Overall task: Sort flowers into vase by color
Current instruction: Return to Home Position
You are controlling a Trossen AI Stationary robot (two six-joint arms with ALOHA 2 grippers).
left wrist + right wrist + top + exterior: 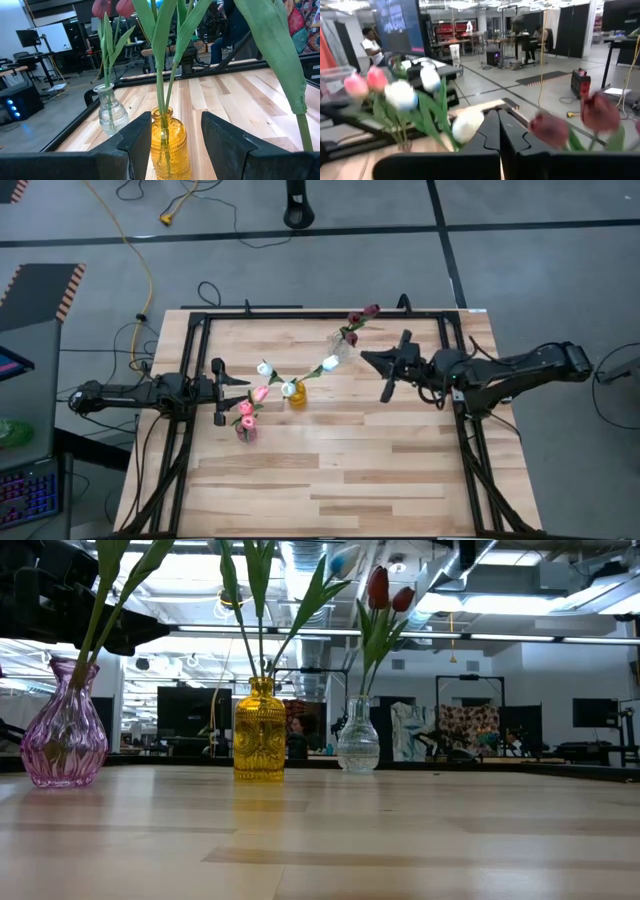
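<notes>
Three vases stand on their bases on the wooden table. The pink vase point(245, 431) point(65, 735) holds pink tulips point(248, 408). The yellow vase point(297, 396) point(259, 730) point(169, 145) holds white tulips point(329, 363). The clear vase point(340, 351) point(357, 735) point(109, 110) holds dark red tulips point(355, 318) point(378, 588). All stems stick into the vase necks. My left gripper point(243, 390) point(176, 125) is open, left of the yellow vase and short of it, beside the pink blooms. My right gripper point(367, 358) point(499, 130) is shut, right of the clear vase, pointing at the flowers.
A black metal frame point(200, 320) runs around the tabletop's left, far and right sides. The near half of the table point(330, 480) is bare wood. Cables lie on the floor beyond the far edge. People sit far off in the room.
</notes>
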